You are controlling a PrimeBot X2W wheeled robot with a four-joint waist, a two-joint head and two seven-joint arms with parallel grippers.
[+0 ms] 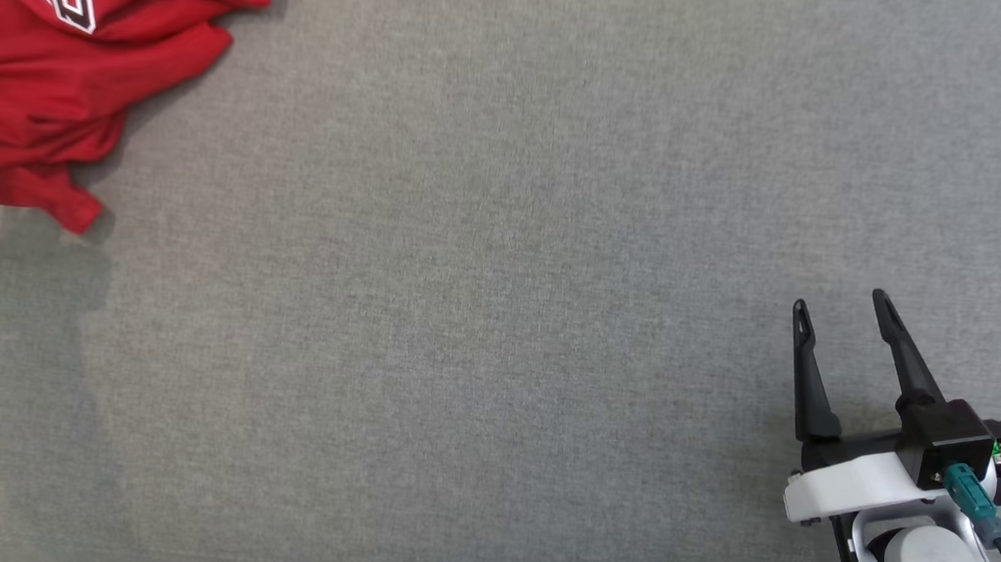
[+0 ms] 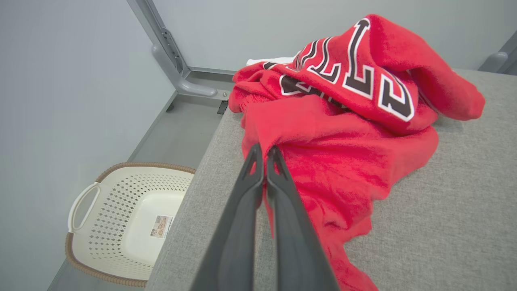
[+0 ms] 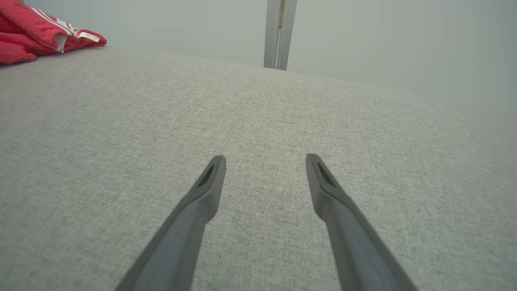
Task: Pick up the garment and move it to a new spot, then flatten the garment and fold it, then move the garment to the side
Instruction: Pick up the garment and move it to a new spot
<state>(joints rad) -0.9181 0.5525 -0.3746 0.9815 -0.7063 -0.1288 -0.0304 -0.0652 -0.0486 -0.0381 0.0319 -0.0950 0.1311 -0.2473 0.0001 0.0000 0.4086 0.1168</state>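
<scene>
The crumpled red fleece garment with black-and-white lettering (image 1: 61, 72) lies heaped at the head view's upper left on the grey cloth tabletop (image 1: 498, 316). Our left gripper (image 2: 265, 148) pinches its fold; our right gripper (image 1: 841, 299) gapes empty, lower right. We judge lifting, flattening, folding all remain.

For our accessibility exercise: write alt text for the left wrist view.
The left gripper, jaws shut, pinches a fold of a crumpled red garment on a grey table. A white basket sits on the floor beside it.
</scene>
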